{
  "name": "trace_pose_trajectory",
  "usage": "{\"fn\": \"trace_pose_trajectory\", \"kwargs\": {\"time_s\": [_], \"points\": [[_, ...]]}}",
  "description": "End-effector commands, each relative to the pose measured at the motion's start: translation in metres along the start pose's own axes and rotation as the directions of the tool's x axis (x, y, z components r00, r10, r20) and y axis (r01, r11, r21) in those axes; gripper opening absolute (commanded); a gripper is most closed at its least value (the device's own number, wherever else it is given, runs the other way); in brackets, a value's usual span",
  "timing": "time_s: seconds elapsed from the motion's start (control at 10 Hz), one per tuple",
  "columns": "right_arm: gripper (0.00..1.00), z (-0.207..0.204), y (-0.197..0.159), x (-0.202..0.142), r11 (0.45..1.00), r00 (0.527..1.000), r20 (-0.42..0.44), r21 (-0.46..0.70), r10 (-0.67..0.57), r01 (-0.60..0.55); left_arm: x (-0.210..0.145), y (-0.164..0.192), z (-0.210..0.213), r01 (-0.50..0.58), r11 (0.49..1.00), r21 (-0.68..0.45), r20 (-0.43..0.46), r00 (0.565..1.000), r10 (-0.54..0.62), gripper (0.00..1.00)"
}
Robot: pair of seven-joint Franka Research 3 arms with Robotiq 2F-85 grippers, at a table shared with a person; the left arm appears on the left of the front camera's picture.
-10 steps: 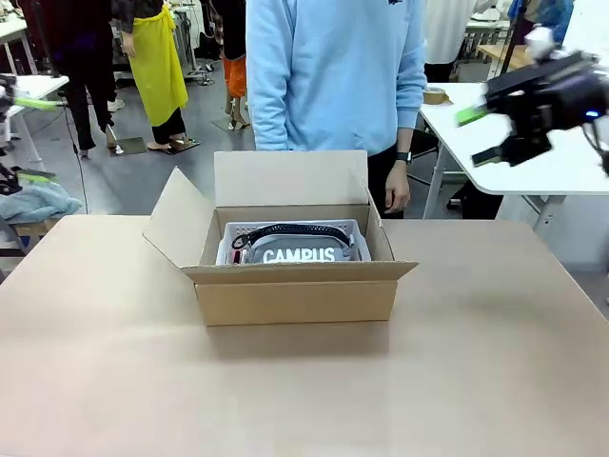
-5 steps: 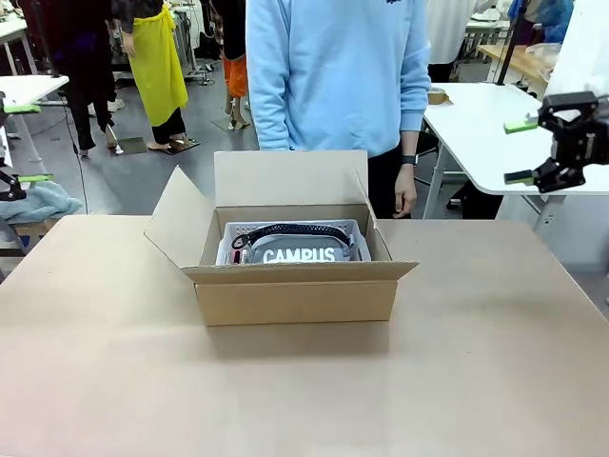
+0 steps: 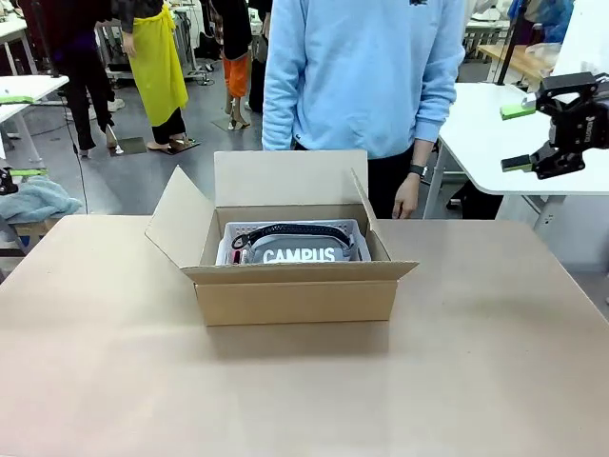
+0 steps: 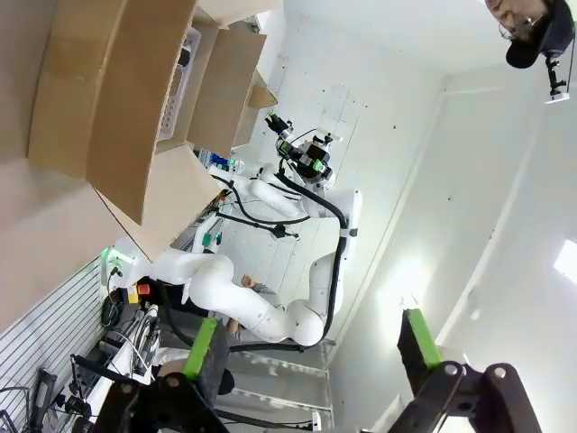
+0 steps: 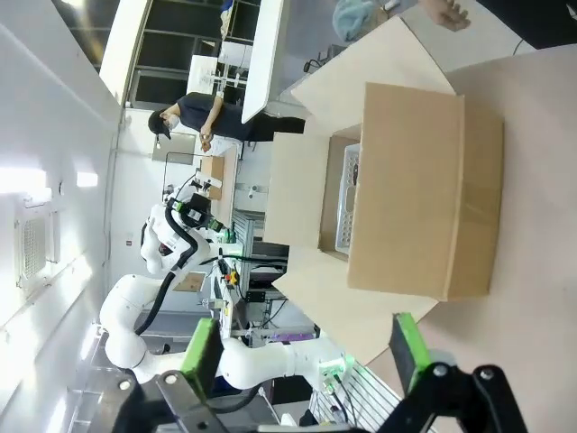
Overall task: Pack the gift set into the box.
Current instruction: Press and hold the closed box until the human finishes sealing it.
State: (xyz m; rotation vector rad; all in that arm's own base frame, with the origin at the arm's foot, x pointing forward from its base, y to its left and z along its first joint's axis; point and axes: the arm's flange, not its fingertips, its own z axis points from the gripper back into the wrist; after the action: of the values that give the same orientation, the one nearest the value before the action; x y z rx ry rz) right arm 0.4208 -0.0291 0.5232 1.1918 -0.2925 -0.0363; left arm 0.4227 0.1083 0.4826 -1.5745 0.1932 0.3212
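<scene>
The brown cardboard box (image 3: 295, 295) stands open in the middle of the table with all four flaps spread. Inside it lies the gift set (image 3: 293, 249): a grey pouch lettered "CAMPUS" with a dark strap, in a pale tray. My right gripper (image 3: 516, 137) hangs open and empty high at the right, well clear of the box. My left gripper (image 3: 19, 135) is open at the far left edge. In the left wrist view the left gripper (image 4: 311, 343) is open, with the box (image 4: 117, 90) far off. In the right wrist view the right gripper (image 5: 303, 350) is open, with the box (image 5: 424, 189) and tray (image 5: 347, 198) beyond it.
A person in a light blue sweatshirt (image 3: 366, 67) stands behind the box, one hand (image 3: 407, 202) hanging near its right rear corner. A white table (image 3: 495, 143) lies behind my right gripper. Bare tabletop (image 3: 304, 390) surrounds the box.
My right gripper swung right, away from the table. The left gripper drew farther toward the left edge. The person stepped to the right. Box and gift set stayed put.
</scene>
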Motion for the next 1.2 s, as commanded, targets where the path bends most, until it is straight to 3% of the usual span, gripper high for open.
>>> {"fn": "trace_pose_trajectory", "kwargs": {"time_s": [0.0,1.1], "points": [[1.00,0.0002,-0.0008,-0.0003,1.000,1.000,-0.006,0.005,0.008,-0.008,-0.0023,0.0027,0.0004,0.016,1.000,0.003,-0.010,1.000,-0.016,1.00],[1.00,0.0002,-0.0008,-0.0003,1.000,1.000,-0.006,0.005,0.008,-0.008,-0.0023,0.0027,0.0004,0.016,1.000,0.003,-0.010,1.000,-0.016,1.00]]}}
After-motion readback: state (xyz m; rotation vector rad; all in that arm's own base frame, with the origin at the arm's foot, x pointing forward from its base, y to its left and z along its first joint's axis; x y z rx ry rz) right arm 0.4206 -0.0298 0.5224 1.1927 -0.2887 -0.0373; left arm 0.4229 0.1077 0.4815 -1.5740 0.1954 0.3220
